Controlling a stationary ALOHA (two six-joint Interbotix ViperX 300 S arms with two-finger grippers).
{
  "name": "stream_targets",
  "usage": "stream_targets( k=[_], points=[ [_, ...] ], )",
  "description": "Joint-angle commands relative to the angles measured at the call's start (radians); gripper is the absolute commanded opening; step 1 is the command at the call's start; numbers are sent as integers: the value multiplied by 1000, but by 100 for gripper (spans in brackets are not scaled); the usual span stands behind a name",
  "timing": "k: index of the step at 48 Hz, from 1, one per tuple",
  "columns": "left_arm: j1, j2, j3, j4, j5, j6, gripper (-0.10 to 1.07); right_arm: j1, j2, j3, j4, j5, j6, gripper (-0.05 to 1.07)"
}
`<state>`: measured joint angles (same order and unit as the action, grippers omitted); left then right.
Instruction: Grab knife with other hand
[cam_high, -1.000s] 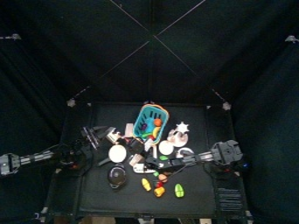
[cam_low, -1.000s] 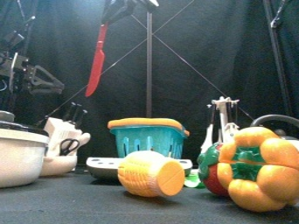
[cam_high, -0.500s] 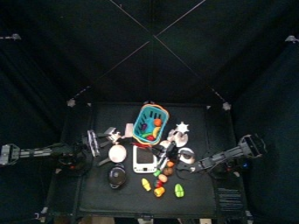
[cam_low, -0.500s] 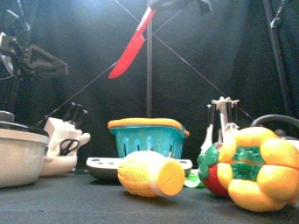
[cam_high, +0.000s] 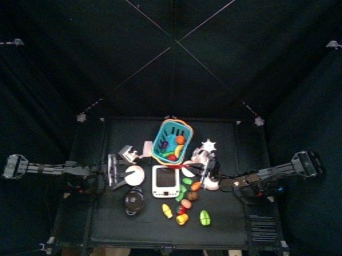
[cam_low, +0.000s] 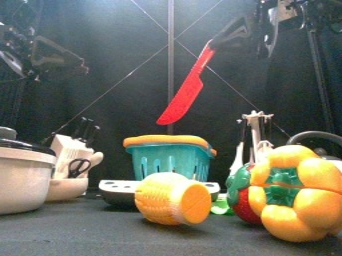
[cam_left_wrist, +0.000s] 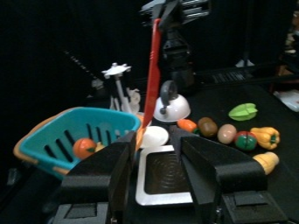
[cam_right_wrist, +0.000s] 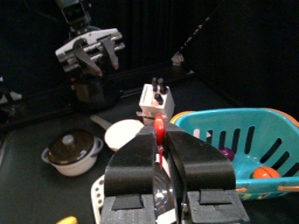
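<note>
Basket (cam_low: 170, 157) stood mid-table, knife (cam_low: 187, 88) suspended above it. Pot (cam_low: 23, 176) lay at left, pepper (cam_low: 297, 194) at right, nearest front. Item before basket possibly halved fruit (cam_low: 174, 198).

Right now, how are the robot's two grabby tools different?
The right tool is shut on the red knife, but the left tool holds nothing. The right tool's jaws are pinched together, while the left tool's jaws stand wide open. In the front view the right tool is up on the right, the left tool on the left. Both are black and high above the table.
</note>
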<state>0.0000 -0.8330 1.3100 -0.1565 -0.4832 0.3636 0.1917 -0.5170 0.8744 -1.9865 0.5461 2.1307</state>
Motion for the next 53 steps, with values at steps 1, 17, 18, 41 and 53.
stream_targets(
  k=[1, 17, 18, 41, 53],
  points=[
    [-37, 104, -87, 51, -8, -5, 78, 18, -11, 9, -49, 0, 6, 31],
    [-83, 368, -204, 32, -150, -12, 78, 178, -3, 0, -72, 89, 3, 31],
    [-84, 380, -209, 32, -166, -12, 78, 189, -3, 0, -74, 97, 3, 31],
    [-121, 686, -337, -54, -316, -14, 78, 241, 51, -52, -107, 133, 2, 31],
    [-121, 738, -354, -118, -324, -12, 76, 241, 63, -58, -104, 133, 3, 31]
  ],
)
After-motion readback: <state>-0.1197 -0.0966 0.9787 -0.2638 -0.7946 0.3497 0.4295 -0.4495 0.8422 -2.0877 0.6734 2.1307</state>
